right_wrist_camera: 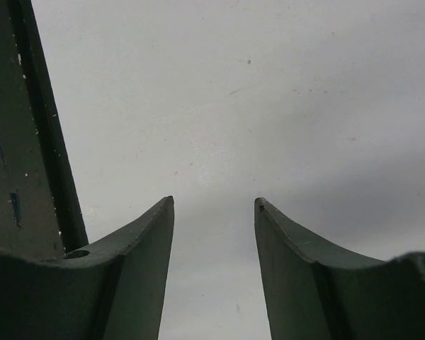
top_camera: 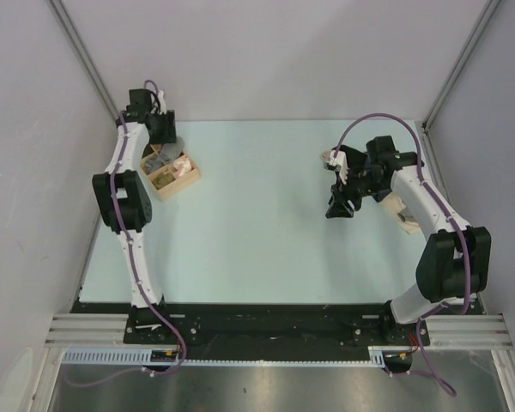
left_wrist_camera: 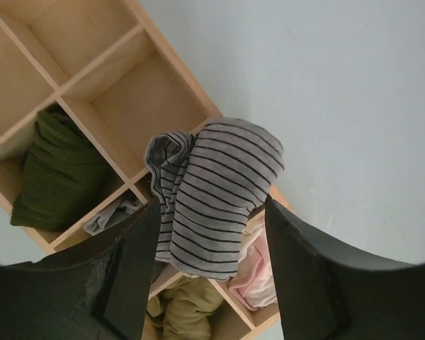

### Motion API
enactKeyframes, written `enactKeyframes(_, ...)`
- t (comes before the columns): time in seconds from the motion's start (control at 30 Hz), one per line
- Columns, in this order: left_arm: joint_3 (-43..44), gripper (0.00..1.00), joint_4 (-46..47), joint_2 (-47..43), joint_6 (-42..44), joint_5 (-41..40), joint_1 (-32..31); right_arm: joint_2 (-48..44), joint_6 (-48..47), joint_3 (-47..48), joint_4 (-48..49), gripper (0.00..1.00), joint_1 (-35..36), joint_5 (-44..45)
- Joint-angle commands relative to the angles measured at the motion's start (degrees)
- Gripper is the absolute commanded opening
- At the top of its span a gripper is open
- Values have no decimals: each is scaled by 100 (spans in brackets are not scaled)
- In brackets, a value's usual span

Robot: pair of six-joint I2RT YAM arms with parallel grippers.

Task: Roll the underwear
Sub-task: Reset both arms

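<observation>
The underwear [left_wrist_camera: 212,191], a grey bundle with thin dark stripes, rests on the dividers of a wooden compartment box [left_wrist_camera: 99,71]. My left gripper [left_wrist_camera: 212,202] reaches down over it, and both black fingers are closing on the sides of the bundle. In the top view the left gripper [top_camera: 165,142] is at the far left of the table, over the box [top_camera: 187,182]. My right gripper [right_wrist_camera: 214,202] is open with nothing between its fingers and faces a plain grey surface. In the top view the right gripper [top_camera: 339,204] hangs above the right half of the table.
The box compartments hold a dark green cloth [left_wrist_camera: 53,170], a pink cloth [left_wrist_camera: 258,269], an olive cloth [left_wrist_camera: 188,308] and a pale grey cloth [left_wrist_camera: 113,212]. Two back compartments hold nothing. Grey walls with metal posts [top_camera: 86,60] enclose the pale table [top_camera: 249,240].
</observation>
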Motion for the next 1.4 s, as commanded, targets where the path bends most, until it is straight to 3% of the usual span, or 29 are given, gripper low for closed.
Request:
enactKeyframes(0.0,379,64,-468,116,283,-2,-1,79,0,8,-1,53,34,34)
enactKeyframes(0.37,397,45,-591,380,503,-46,-9,132,0,-1,-1,53,43,61)
enactKeyframes(0.53,397,11,-626,424,547,-37,-1,141,0,8,-9,53,52,61)
enactKeyframes(0.63,397,0,-749,486,521,-178,-9,132,0,8,-1,53,52,61)
enactKeyframes(1.37,265,0,-1584,1259,-516,-758,43,44,-61,8,-45,53,-10,43)
